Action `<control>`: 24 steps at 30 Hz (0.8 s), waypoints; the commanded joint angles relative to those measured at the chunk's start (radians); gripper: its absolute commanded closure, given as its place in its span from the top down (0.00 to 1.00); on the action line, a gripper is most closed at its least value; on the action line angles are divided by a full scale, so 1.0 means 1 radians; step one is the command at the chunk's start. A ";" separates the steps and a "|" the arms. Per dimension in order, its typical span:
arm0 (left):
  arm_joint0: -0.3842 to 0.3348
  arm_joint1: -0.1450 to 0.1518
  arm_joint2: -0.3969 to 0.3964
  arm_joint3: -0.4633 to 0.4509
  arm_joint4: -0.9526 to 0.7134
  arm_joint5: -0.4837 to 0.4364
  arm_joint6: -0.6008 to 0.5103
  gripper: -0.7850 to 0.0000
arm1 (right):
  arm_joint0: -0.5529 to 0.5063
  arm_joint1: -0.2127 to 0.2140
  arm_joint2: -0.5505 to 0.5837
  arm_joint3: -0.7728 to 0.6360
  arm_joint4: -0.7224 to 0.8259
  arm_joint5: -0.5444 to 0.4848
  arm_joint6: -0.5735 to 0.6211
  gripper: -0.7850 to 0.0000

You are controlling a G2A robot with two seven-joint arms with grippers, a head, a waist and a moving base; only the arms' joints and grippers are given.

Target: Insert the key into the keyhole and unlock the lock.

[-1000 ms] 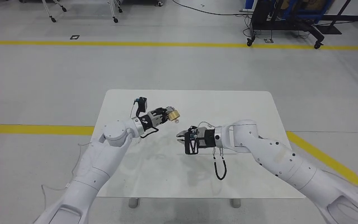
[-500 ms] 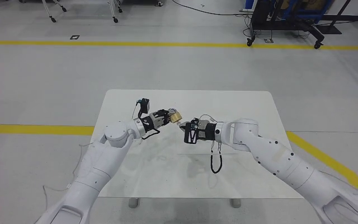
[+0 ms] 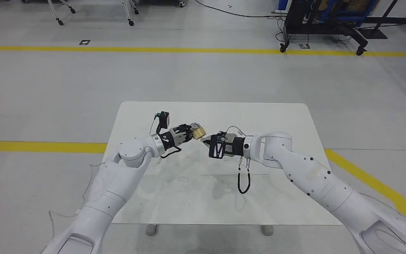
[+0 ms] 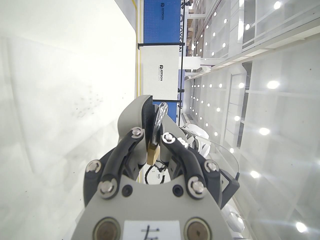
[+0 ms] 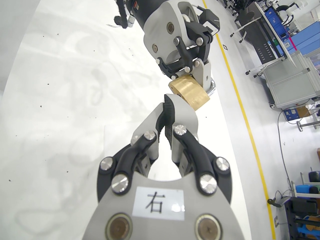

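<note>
Over the table, right fingers nearer the lock, perhaps touching.

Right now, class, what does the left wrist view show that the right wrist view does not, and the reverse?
Left wrist view: the shackle's loop between the left gripper's pads, blue and white panels behind. Right wrist view: the right gripper, shut, tips close to the lock's broad brass face. Shared: the lock held in the left gripper above the white table.

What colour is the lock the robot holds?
Brassy gold lock, with a silver loop; clearest in the right wrist view.
</note>
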State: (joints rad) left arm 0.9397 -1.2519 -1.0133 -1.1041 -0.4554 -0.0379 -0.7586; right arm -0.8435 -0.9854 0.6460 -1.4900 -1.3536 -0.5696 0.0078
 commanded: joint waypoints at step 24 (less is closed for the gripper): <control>-0.002 -0.015 -0.017 0.027 -0.071 0.145 0.027 0.00 | -0.107 -0.004 0.043 -0.254 -0.276 0.104 0.349 0.43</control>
State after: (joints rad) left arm 0.9375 -1.2661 -1.0299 -1.0786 -0.5208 0.1015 -0.7292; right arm -0.9533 -0.9848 0.6949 -1.7439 -1.6235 -0.4707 0.3450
